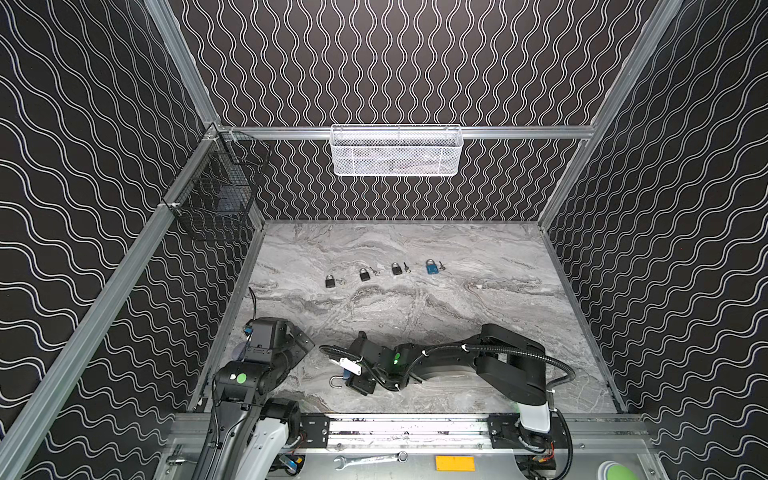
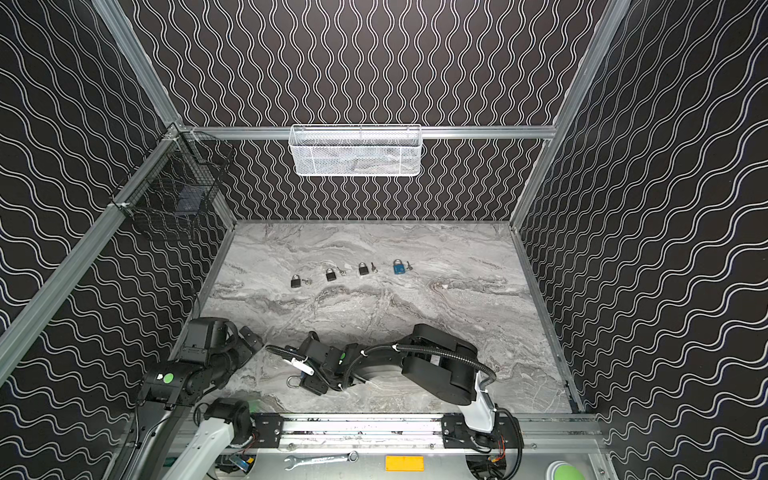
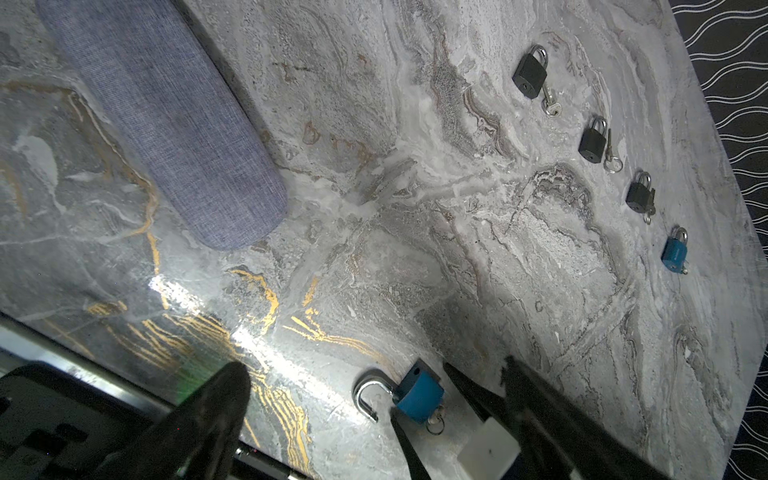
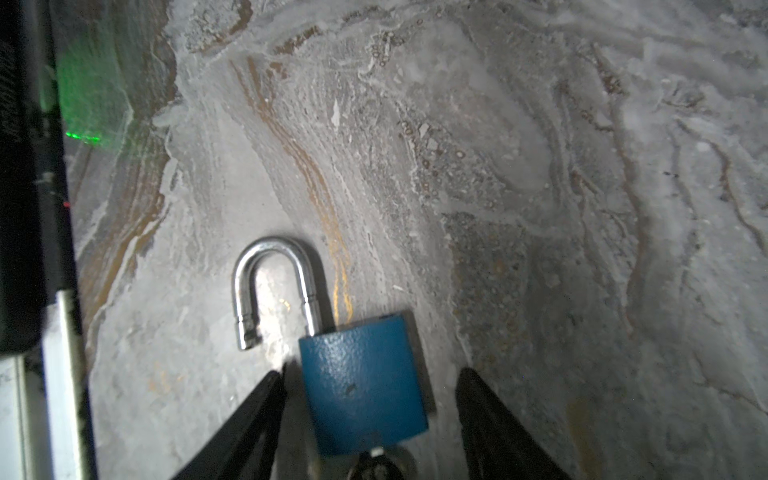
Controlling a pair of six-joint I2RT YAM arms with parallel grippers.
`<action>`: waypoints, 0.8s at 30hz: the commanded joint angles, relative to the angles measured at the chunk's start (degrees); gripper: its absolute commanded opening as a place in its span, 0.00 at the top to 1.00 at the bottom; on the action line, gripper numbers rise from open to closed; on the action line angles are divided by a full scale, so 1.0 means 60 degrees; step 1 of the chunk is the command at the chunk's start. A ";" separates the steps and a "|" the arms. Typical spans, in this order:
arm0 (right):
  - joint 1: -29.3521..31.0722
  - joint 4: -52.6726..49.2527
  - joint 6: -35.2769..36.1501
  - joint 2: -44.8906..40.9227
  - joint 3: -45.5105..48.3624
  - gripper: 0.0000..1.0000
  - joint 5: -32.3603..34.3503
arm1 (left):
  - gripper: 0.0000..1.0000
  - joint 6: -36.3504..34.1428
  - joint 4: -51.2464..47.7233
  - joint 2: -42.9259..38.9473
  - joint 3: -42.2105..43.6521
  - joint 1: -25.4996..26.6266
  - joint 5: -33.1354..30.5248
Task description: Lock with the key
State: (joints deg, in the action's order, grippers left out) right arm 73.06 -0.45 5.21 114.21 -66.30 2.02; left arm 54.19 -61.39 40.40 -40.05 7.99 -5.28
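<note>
Open blue padlock [image 4: 361, 386] lies near-centre on the tabletop [image 1: 457, 316], key [image 3: 435, 422] in its keyhole. The right gripper [image 4: 372, 374] straddles the body, jaws apart, not clamped. The left gripper [image 3: 239, 299] is wide and empty, near left. Lock is likely rigid, dense, with slick paint. Grab across the body, since the shackle swings. Count: five padlocks — this one plus a far row [image 1: 397, 269] of three black, one blue. Five keys, one each.

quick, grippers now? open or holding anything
left gripper: open, empty
right gripper: open, straddling the blue padlock, not gripping it
</note>
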 commanded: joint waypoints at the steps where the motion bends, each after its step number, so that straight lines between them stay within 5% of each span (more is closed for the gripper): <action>1: -0.0047 -0.0408 0.0026 0.0048 0.0044 0.36 -0.0106 | 0.01 -0.0004 0.0211 -0.0003 -0.0037 -0.0028 -0.0021; 15: -0.0109 -0.0700 0.0025 0.0175 -0.0093 0.68 -0.0345 | 0.01 -0.0070 0.0407 0.0064 0.0062 -0.0057 0.0100; 24: -0.0801 0.0203 -0.0869 -0.0667 0.0789 0.80 -0.0208 | 0.01 -0.0550 0.1427 0.0151 0.0403 -0.0057 0.0971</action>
State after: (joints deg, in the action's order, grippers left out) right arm 69.19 0.58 2.83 111.79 -63.07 0.71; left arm 53.08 -57.87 41.04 -38.33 7.77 -2.42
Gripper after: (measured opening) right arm 0.389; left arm 0.986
